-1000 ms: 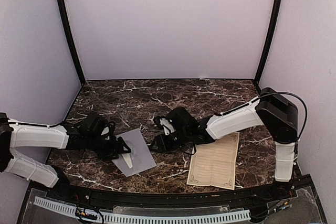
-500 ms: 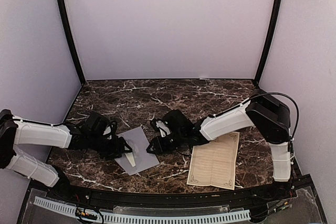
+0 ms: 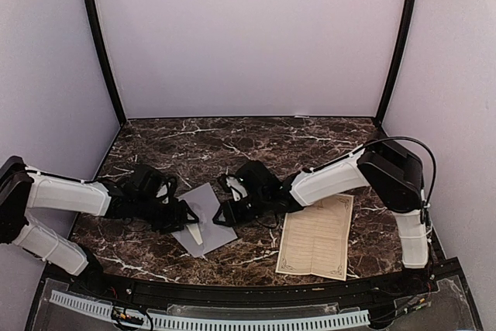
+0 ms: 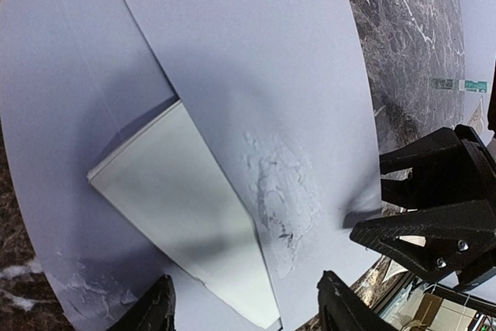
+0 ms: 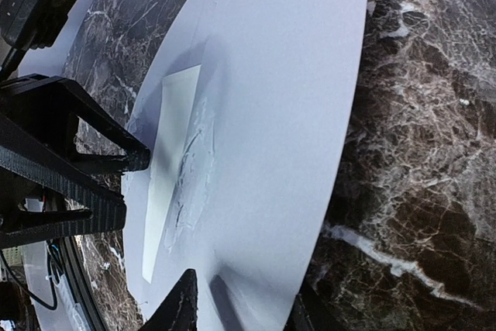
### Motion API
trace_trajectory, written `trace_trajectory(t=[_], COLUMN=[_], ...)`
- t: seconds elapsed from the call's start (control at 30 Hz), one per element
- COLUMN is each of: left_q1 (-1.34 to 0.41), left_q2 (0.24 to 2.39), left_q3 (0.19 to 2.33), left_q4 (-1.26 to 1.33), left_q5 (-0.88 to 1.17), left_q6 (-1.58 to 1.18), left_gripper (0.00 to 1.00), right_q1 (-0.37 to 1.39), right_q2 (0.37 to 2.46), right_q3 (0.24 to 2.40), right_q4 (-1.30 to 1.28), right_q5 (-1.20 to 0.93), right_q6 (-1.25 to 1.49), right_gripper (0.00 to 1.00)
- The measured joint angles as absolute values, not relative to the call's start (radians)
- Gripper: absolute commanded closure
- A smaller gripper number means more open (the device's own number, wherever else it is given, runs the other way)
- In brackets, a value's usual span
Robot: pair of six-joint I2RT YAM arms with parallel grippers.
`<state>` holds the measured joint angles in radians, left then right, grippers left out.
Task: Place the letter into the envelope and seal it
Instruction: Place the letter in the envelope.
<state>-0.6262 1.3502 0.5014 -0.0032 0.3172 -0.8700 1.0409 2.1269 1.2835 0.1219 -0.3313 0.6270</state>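
The grey-lavender envelope (image 3: 205,208) lies flat on the marble near the front left. A folded off-white letter (image 4: 174,191) is tucked partly under its flap, with a corner sticking out toward the front (image 3: 196,233). My left gripper (image 3: 183,214) hovers open at the envelope's left side, and in the left wrist view (image 4: 244,312) its fingers stand either side of the folded letter's corner. My right gripper (image 3: 225,213) is open at the envelope's right edge. In the right wrist view (image 5: 244,308) one finger (image 5: 180,306) rests on the envelope (image 5: 271,106) and the other is beyond the edge.
A flat cream sheet with ruled lines and an ornate border (image 3: 316,238) lies at the front right, under the right arm's reach. The dark marble table (image 3: 232,145) is walled by pale panels behind and at both sides.
The right gripper has slid left up to the envelope's right edge. The left gripper has crept right over the envelope. Both pairs of jaws have narrowed somewhat. The envelope has shifted slightly.
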Motion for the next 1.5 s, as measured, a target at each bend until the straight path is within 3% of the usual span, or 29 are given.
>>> trace_trajectory(t=[1.13, 1.5], left_q1=[-0.629, -0.649], left_q2=[1.456, 1.455], left_q3=[0.523, 0.524], left_q4=[0.154, 0.174], left_q5=[0.373, 0.345], left_q6=[-0.876, -0.879], left_gripper=[0.42, 0.41], right_q1=[1.041, 1.045], right_q2=[2.144, 2.142], right_q3=[1.319, 1.324], right_q4=[0.093, 0.085], right_q5=[-0.320, -0.313], right_q6=[0.614, 0.611], right_gripper=[0.66, 0.58])
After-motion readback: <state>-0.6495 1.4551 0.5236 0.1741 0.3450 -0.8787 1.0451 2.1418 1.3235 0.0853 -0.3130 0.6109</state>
